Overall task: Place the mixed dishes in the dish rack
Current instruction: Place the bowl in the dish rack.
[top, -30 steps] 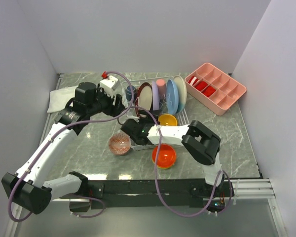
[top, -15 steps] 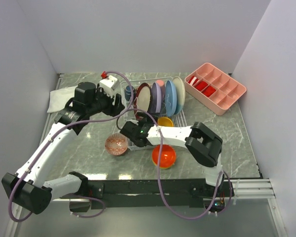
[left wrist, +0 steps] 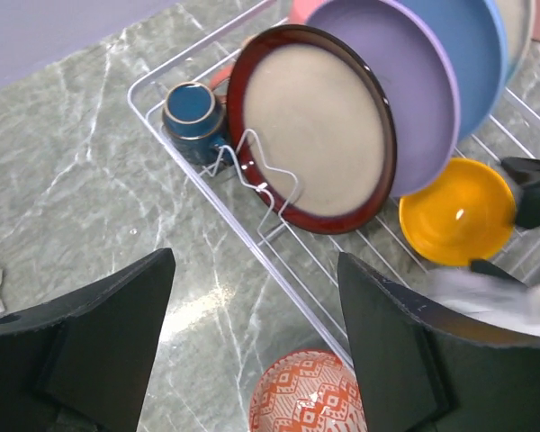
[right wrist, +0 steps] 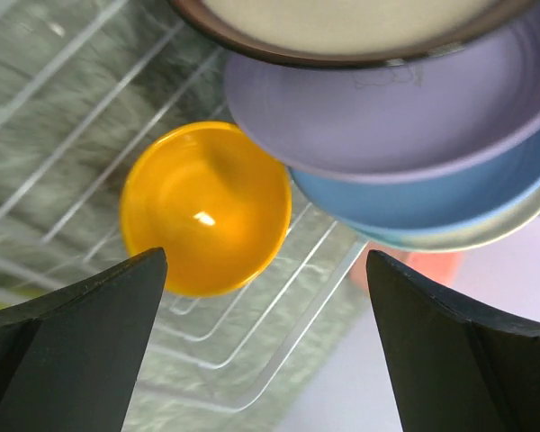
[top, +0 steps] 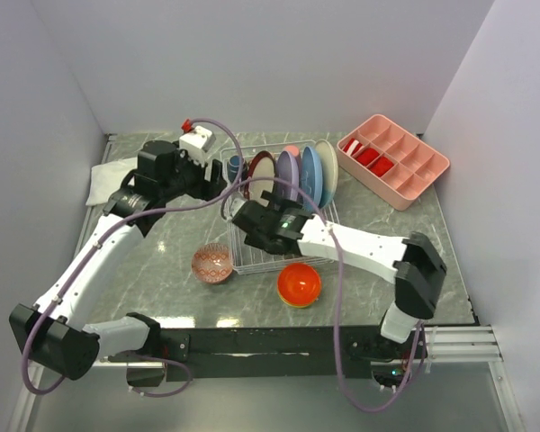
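Standing by the table (top: 162,270), I see the white wire dish rack (top: 268,261) holding glazed round plates (left wrist: 315,126) on edge, with a glossy orange-yellow bowl (right wrist: 205,207) on its grid right under the right gripper (right wrist: 265,261), jaws spread wide and empty. Outside the rack's near edge sit the smooth red-orange bowl (top: 299,284) and, to its left, the smaller patterned pink bowl (top: 214,263). This one lies nearward of the left gripper (left wrist: 254,261), also parted and holding nothing, and is framed between its jaws, so the left arm looks better placed for it.
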Controlling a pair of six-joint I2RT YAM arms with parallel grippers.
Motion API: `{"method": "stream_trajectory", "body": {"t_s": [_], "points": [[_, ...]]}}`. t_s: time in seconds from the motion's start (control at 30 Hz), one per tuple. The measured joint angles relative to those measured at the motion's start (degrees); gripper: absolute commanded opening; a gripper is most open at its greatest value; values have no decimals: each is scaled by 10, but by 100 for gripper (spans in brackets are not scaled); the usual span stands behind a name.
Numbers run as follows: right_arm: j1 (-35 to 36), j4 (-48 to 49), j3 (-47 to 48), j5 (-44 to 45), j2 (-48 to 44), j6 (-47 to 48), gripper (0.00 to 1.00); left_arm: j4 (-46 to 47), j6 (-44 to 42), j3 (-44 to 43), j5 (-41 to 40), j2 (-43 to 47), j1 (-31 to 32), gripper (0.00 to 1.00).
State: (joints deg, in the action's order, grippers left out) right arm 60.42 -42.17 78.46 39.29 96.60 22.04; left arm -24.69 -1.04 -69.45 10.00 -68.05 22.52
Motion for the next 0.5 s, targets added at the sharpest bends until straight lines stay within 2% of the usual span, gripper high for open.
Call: {"method": "stream_trajectory", "body": {"t_s": [0.03,0.07,0.27,0.3,0.43,0.5], "points": [[-4,-8,6,-18,-11,-9,99,-1,3,-2,-4,-2,-2,80],[-8,-14,11,-36,-23,-18,91,-4,7,-10,-7,-5,-7,80],[-30,-30,9,-130,-94,-46,85,-4,36,-44,-10,-24,-59,80],[-35,-31,11,-148,-98,-57,87,-3,37,-45,-16,-24,-69,80],[-52,-46,51,-202,-74,-131,89,-4,32,-45,-42,-27,-94,80],[-54,-47,87,-221,-46,-165,85,-10,25,-50,-54,-31,-100,81]]}}
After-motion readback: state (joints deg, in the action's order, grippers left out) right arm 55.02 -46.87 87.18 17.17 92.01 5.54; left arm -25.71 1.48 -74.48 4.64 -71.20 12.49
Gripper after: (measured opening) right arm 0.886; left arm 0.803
